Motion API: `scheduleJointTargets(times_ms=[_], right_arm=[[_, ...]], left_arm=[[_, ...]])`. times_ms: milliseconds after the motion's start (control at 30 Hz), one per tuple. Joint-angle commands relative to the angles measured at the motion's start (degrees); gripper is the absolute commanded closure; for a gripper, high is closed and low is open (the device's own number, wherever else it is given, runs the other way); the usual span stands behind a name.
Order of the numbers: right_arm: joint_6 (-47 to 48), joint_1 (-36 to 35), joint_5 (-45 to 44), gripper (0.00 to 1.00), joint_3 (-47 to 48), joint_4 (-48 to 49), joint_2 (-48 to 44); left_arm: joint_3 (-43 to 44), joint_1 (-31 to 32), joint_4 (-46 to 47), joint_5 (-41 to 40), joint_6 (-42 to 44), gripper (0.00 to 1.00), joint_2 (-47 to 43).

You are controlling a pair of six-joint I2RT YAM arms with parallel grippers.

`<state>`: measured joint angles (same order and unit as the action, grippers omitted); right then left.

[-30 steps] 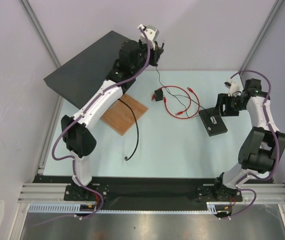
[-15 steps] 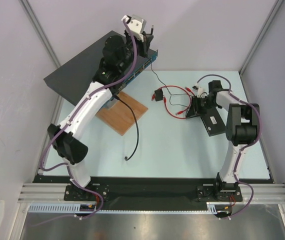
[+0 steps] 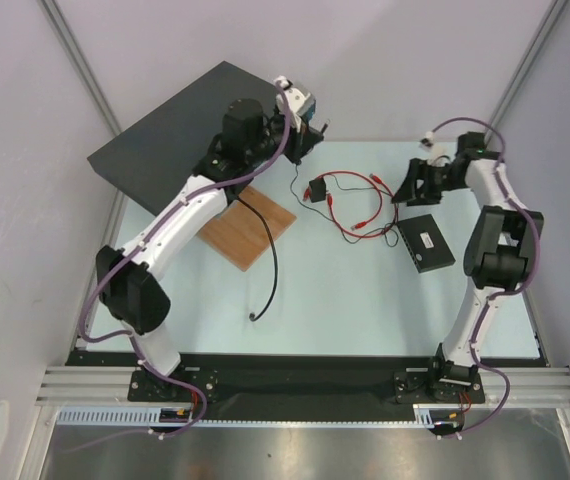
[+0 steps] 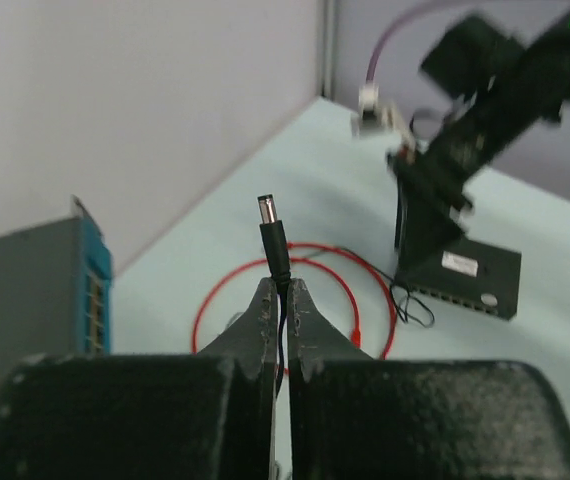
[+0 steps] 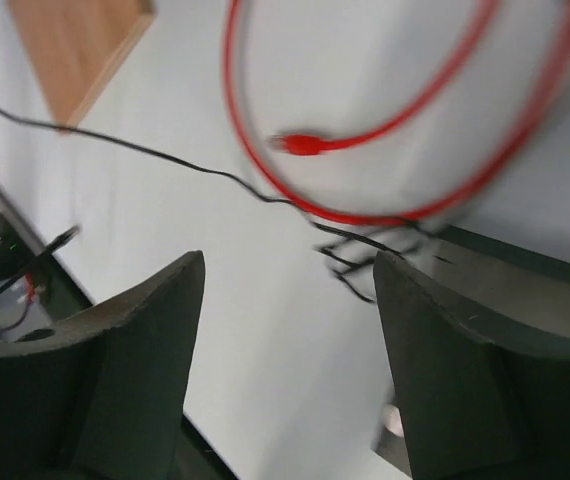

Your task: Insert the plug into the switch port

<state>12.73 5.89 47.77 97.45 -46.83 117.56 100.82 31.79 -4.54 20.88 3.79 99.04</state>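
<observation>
Mint-green table (image 3: 365,300) under grey walls, and both arms are out over it. Left hand (image 4: 281,290) is pinched tight on a black barrel connector (image 4: 271,235), which stands straight up out of the fingertips with its thin black wire running down between them. The dark grey rack unit (image 4: 35,290) with its blue front sits just off that hand's left side. Over to the right hand (image 5: 287,262): fingers spread wide, nothing between them, hovering above the red cable (image 5: 365,217). A red plug (image 5: 303,144) lies flat on the table, ahead of those fingertips and untouched. The small black switch (image 3: 425,243) lies close by the right-side finger. Its switch port (image 4: 445,293) edge faces the left hand's camera from well across the table, without the barrel connector in it.
</observation>
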Motion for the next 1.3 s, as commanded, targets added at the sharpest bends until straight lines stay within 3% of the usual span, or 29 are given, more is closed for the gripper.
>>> scheduleJointTargets(times_ms=[0, 267, 433, 633, 933, 1133, 1267], right_arm=[[6.9, 4.2, -5.9, 0.28, 4.9, -9.1, -1.1], [5.1, 2.6, -13.8, 0.43, 7.4, -1.3, 5.0], [5.5, 1.5, -18.1, 0.43, 7.4, 1.5, 8.5], [9.6, 1.0, -21.9, 0.43, 4.1, -1.5, 9.2], [13.1, 0.9, -17.9, 0.42, -12.6, -3.3, 0.9], [10.7, 0.2, -11.8, 0.39, -15.4, -5.7, -2.8], [7.1, 3.2, -10.2, 0.31, -12.1, -6.6, -4.9]], left_arm=[[-0.6, 0.7, -4.1, 7.0, 4.2, 1.0, 2.5], [1.8, 3.7, -14.5, 11.7, 15.7, 1.0, 7.9], [4.6, 5.6, -23.4, 14.3, 22.6, 1.0, 10.9], [6.5, 7.6, -27.8, 14.5, 24.1, 1.0, 13.6], [10.6, 11.3, -34.7, 18.0, 28.9, 1.0, 18.6], [12.8, 15.3, -39.5, 21.7, 31.6, 1.0, 22.9], [12.6, 17.8, -36.3, 20.0, 24.9, 1.0, 25.5]])
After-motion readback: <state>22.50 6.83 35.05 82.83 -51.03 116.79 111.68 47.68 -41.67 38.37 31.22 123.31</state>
